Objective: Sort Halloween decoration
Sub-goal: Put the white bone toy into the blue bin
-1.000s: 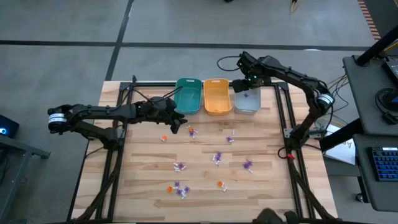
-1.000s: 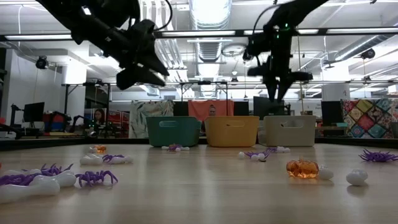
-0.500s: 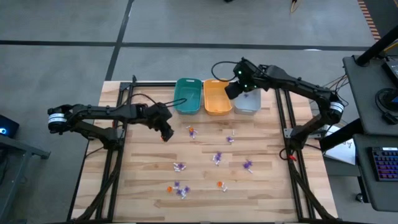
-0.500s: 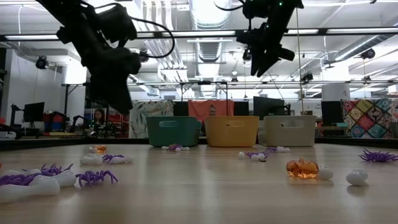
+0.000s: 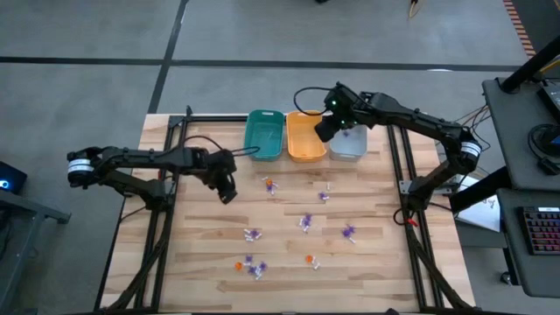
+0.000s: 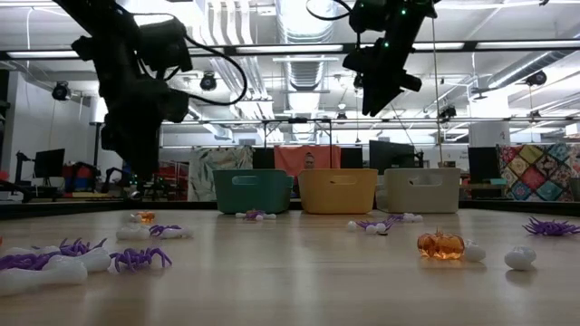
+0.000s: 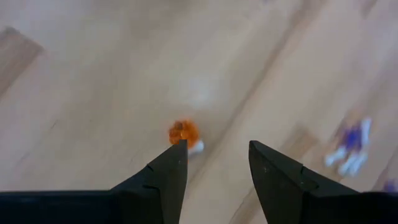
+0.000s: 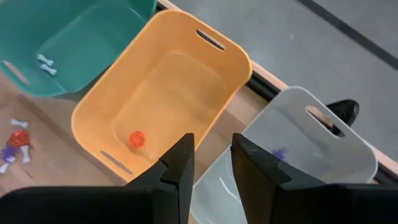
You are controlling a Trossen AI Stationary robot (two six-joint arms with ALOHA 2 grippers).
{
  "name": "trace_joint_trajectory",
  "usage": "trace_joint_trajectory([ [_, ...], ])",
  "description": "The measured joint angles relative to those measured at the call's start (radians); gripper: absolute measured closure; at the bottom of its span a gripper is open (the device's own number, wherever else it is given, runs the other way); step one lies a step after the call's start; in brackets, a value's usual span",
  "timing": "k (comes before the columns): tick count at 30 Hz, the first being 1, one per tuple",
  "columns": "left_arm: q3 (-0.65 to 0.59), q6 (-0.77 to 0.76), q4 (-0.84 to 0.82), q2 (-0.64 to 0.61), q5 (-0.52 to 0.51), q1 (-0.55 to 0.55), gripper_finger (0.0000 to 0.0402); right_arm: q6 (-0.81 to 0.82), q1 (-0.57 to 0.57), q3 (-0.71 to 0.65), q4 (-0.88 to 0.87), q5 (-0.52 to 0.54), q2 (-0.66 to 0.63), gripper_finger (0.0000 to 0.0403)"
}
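Observation:
The Halloween decoration is several tiny orange, purple and white trinkets scattered on the wooden table (image 5: 201, 262), among them a cluster (image 5: 306, 221) near the middle. My left gripper (image 5: 226, 191) (image 7: 214, 152) is open and points down just above one orange trinket (image 7: 184, 132), which lies on the table beside a white piece (image 7: 196, 147). My right gripper (image 5: 322, 129) (image 8: 211, 149) is open and empty, high over the gap between the orange bin (image 8: 161, 93) and the grey bin (image 8: 305, 149).
The teal bin (image 5: 264, 135), orange bin (image 5: 305, 134) and grey bin (image 5: 348, 142) stand side by side at the table's far edge. The teal bin holds two white bones (image 8: 45, 63), the orange one an orange trinket (image 8: 137, 138), the grey one a purple trinket (image 8: 278, 152). Black rails (image 5: 166, 219) flank the table.
My left gripper has swung from beside the teal bin toward the table's near-left, tipped to point down and come down over the orange trinket. My right gripper has risen and moved left from over the grey bin to above the gap between the orange and grey bins.

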Motion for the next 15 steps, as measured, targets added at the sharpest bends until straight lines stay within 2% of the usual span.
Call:
trace_joint_trajectory([
  [6,0.0,0.233,-0.039,0.0,-0.001,-0.048,0.0234,-0.019,0.0,-0.001,0.02,-0.004,0.0,0.0303],
  [13,0.0,0.218,-0.036,0.002,-0.009,-0.055,0.0232,0.029,0.0,-0.001,0.019,-0.013,0.0,0.0311],
  [15,0.0,0.186,-0.018,0.002,0.029,-0.058,0.0232,0.051,0.0,-0.001,0.019,-0.013,0.0,0.0312],
])
